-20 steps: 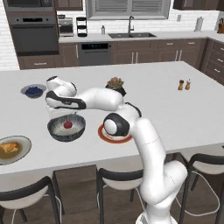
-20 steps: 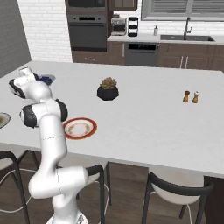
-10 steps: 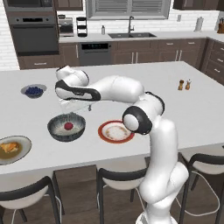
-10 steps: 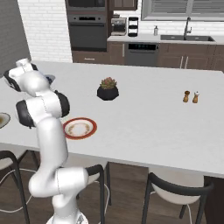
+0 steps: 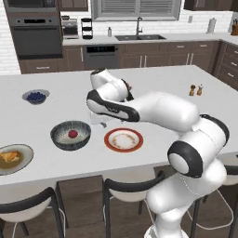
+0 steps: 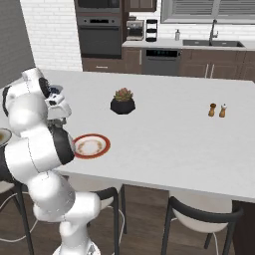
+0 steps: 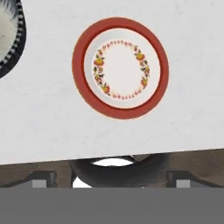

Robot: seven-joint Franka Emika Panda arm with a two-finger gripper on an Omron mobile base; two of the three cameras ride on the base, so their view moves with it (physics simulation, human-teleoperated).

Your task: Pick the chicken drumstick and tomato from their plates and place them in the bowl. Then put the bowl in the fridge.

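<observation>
The dark speckled bowl point(image 5: 70, 135) sits near the counter's front with the round red tomato point(image 5: 73, 134) inside it. To its right lies the white plate with the orange-red rim point(image 5: 123, 140), bare, and it also faces the hand camera point(image 7: 120, 68). The golden chicken drumstick point(image 5: 8, 156) rests on the grey-rimmed plate point(image 5: 18, 163) at the far left. My gripper point(image 5: 99, 122) hangs open and holds nothing, well above the counter between the bowl and the red-rimmed plate. Its fingertips point(image 7: 43, 178) stand far apart. The fridge is out of view.
A small bowl of blue berries point(image 5: 36, 96) stands at the back left. A black pot with a succulent point(image 6: 123, 101) and two shakers point(image 6: 217, 110) stand further along the island. Stools point(image 5: 130, 186) line the front edge. My arm arches over the counter's middle.
The gripper has left its place over the bowl and swung right, toward the red-rimmed plate. The tomato stays in the bowl.
</observation>
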